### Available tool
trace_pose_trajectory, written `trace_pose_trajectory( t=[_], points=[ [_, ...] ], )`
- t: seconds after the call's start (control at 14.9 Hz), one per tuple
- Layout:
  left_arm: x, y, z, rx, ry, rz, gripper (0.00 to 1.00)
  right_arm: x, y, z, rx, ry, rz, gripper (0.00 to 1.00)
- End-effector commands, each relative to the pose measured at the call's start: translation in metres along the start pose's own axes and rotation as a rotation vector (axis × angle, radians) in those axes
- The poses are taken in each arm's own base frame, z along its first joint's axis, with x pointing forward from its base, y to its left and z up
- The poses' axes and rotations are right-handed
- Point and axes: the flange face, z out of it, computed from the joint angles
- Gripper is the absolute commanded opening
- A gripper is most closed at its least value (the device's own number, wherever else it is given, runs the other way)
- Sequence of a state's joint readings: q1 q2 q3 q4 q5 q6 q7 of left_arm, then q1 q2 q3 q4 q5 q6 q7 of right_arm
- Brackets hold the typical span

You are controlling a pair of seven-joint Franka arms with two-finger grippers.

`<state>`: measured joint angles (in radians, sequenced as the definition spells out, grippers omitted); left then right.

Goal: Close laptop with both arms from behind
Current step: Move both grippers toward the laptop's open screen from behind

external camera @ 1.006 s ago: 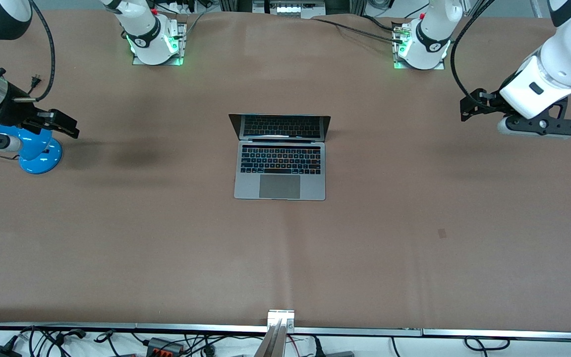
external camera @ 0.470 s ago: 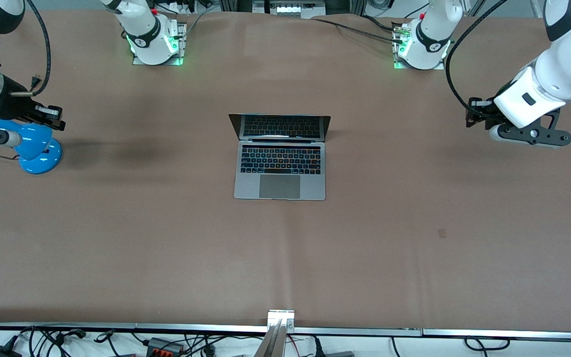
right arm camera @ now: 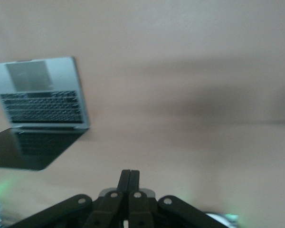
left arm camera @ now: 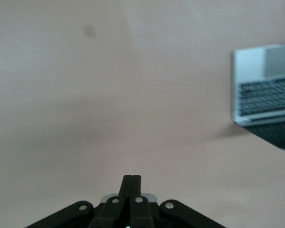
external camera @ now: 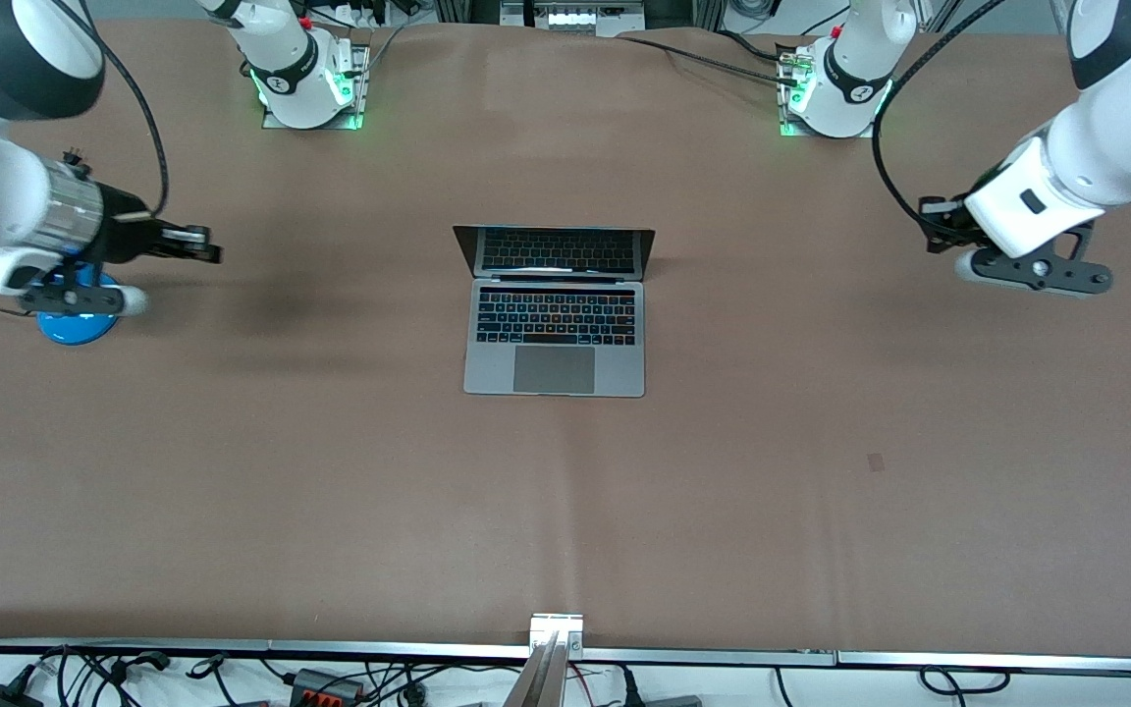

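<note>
Your slim silver-grey laptop (external camera: 555,312) sits open mid-table (external camera: 330,471); the left pincer (external camera: 931,228) and right pincer (external camera: 200,246), fingers pressed together, hover over the table's two ends.

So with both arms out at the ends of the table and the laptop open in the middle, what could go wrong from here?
1. The right gripper hangs close above the blue object; a low move might knock it.
2. Both grippers, left too, are shut and far from the laptop. If one reaches the upright screen first, the push could twist or slide it.
3. Pushing too high or too fast could slam the lid.
</note>
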<state>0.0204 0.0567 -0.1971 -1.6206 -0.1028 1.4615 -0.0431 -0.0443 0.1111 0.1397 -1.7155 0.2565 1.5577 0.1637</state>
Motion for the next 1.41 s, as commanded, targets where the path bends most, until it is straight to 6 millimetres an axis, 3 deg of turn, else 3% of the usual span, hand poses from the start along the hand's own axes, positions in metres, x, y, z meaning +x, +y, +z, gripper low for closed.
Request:
trace_pose_trajectory(
  t=[0.0, 0.13, 0.27, 0.54, 0.67, 0.8, 0.94, 1.07, 1.34],
  points=[
    [-0.004, 0.049, 0.016, -0.050, -0.067, -0.032, 0.01, -0.011, -0.014, 0.030, 0.034, -0.034, 0.033, 0.00],
    [-0.010, 0.100, 0.044, -0.030, -0.087, -0.056, 0.01, -0.019, -0.028, 0.062, 0.019, -0.022, 0.060, 0.00],
    [-0.016, 0.132, 0.065, -0.079, -0.099, -0.070, 0.01, -0.036, -0.053, 0.093, 0.029, -0.013, 0.088, 0.00],
    [-0.041, 0.188, 0.111, -0.173, -0.131, -0.094, 0.01, -0.070, -0.070, 0.151, 0.106, -0.037, 0.166, 0.00],
    [-0.058, 0.197, 0.128, -0.225, -0.138, -0.118, 0.01, -0.089, -0.075, 0.171, 0.101, -0.038, 0.163, 0.00],
    [-0.081, 0.217, 0.155, -0.209, -0.136, -0.099, 0.01, -0.103, -0.095, 0.185, 0.094, -0.072, 0.236, 0.00],
    [-0.087, 0.226, 0.179, -0.199, -0.114, -0.094, 0.01, -0.117, -0.123, 0.208, 0.099, -0.083, 0.299, 0.00],
    [-0.094, 0.235, 0.214, -0.186, -0.066, -0.087, 0.01, -0.131, -0.134, 0.229, 0.102, -0.076, 0.310, 0.00],
    [-0.099, 0.243, 0.248, -0.188, -0.001, -0.070, 0.01, -0.148, -0.160, 0.276, 0.127, -0.043, 0.319, 0.00]
  ],
)
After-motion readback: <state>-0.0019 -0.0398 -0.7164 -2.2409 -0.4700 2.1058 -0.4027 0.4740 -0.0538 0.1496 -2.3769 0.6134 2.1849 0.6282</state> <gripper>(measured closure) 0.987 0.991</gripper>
